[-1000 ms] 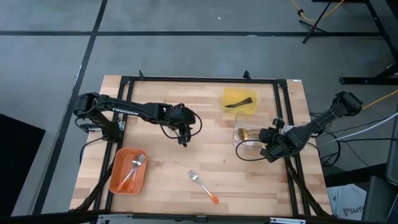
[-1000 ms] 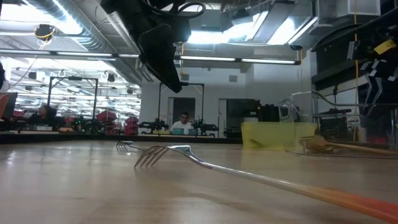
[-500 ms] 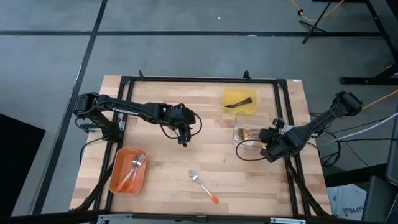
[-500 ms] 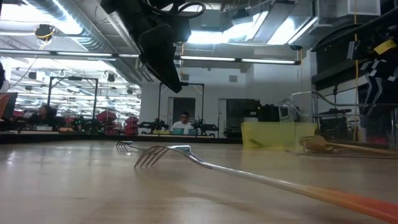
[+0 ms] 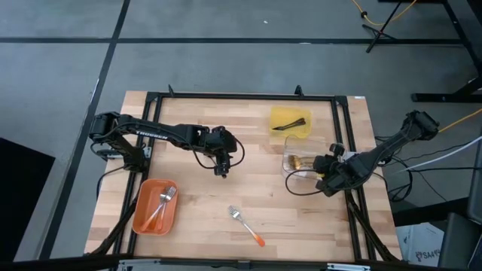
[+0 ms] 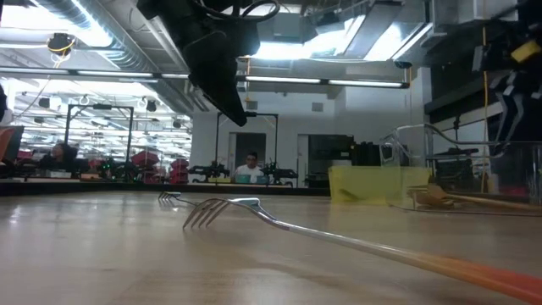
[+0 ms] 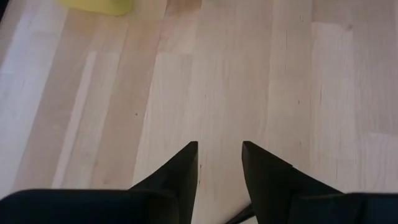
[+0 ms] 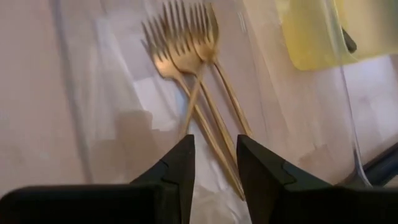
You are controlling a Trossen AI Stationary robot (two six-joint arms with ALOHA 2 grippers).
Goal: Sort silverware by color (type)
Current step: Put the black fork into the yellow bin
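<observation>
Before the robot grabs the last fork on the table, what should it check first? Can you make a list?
1. Loose fork lies flat on bare wood, nothing on it: ok.
2. Left gripper empty, fingers apart over bare wood: ok.
3. Left gripper is above the fork: not ok, it hangs over the table's middle, away from the fork.
4. Orange tray has room; forks already lie in it: ok.
5. Right gripper out of the way, by the clear tray with the gold forks: ok.
6. Black piece in the yellow tray sorted: ok.
</observation>
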